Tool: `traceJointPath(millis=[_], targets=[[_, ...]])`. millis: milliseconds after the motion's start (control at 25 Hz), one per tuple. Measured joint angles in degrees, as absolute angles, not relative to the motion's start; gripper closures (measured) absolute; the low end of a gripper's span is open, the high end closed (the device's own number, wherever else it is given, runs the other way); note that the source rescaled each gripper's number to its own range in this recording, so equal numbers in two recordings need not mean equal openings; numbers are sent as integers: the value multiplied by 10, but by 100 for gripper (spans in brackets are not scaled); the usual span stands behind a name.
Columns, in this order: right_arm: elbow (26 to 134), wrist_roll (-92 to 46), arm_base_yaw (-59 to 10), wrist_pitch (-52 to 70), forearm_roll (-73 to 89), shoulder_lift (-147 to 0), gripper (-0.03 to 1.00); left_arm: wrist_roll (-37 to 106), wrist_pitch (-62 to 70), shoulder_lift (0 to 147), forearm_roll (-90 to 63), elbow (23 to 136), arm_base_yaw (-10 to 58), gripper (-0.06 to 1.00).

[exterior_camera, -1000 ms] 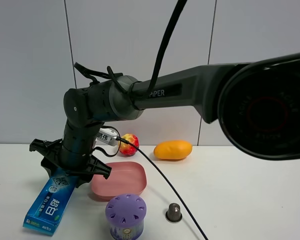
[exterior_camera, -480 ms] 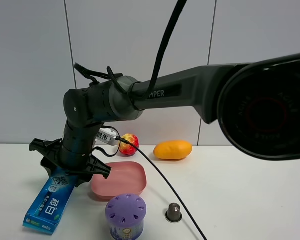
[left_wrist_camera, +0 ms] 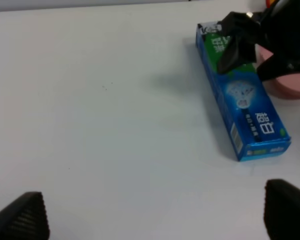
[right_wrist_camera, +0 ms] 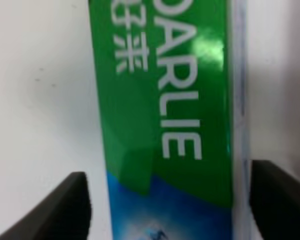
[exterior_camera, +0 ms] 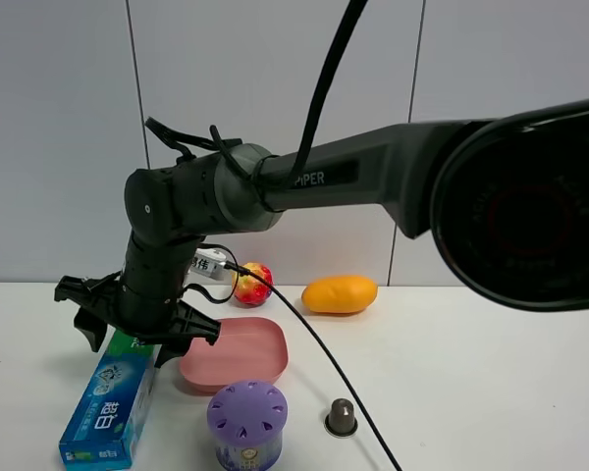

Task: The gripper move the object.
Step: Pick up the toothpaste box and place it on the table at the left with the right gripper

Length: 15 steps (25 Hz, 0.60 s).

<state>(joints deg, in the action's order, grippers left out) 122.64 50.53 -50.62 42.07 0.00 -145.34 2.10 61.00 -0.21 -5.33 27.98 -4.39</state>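
Observation:
The green and blue toothpaste box (exterior_camera: pixel 108 407) lies flat on the white table at the front left. It also shows in the left wrist view (left_wrist_camera: pixel 240 105) and fills the right wrist view (right_wrist_camera: pixel 165 110) with its "DARLIE" lettering. My right gripper (exterior_camera: pixel 135 329) has reached across to the left and hovers over the box's far green end. Its black fingers (right_wrist_camera: pixel 65 205) straddle the box with small gaps on both sides, so it is open. It also shows in the left wrist view (left_wrist_camera: pixel 250 42). My left gripper (left_wrist_camera: pixel 155 215) is open and empty, well away from the box.
A pink square plate (exterior_camera: pixel 238 353) lies just right of the box. A purple round canister (exterior_camera: pixel 246 422) and a small dark capsule (exterior_camera: pixel 342 417) stand at the front. A red-yellow apple (exterior_camera: pixel 253 283) and a yellow mango (exterior_camera: pixel 340 293) lie by the back wall.
The box, earlier propped up at its far end under the right gripper, now lies flat, and its near end has swung to the right. The right gripper has opened slightly.

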Motion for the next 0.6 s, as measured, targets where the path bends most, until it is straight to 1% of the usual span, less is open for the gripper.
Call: traceJointPath(millis=[40, 80, 160, 400, 520, 600], targets=[[1228, 504, -506, 420, 0, -1453, 43, 21, 610, -2, -53, 280, -44, -6], [1228, 503, -506, 418, 0, -1452, 38, 21, 610, -2, -53, 280, -44, -6], [1228, 503, -506, 418, 0, -1450, 34, 21, 610, -2, -53, 280, -44, -6], [1228, 494, -506, 412, -6, -1416, 33, 22, 610, -2, -53, 280, -44, -6], [1228, 439, -506, 412, -20, -1378, 33, 22, 610, -2, -53, 280, -44, -6], [1228, 360, -506, 415, -23, -1348, 33, 22, 610, -2, -53, 280, -44, -6]])
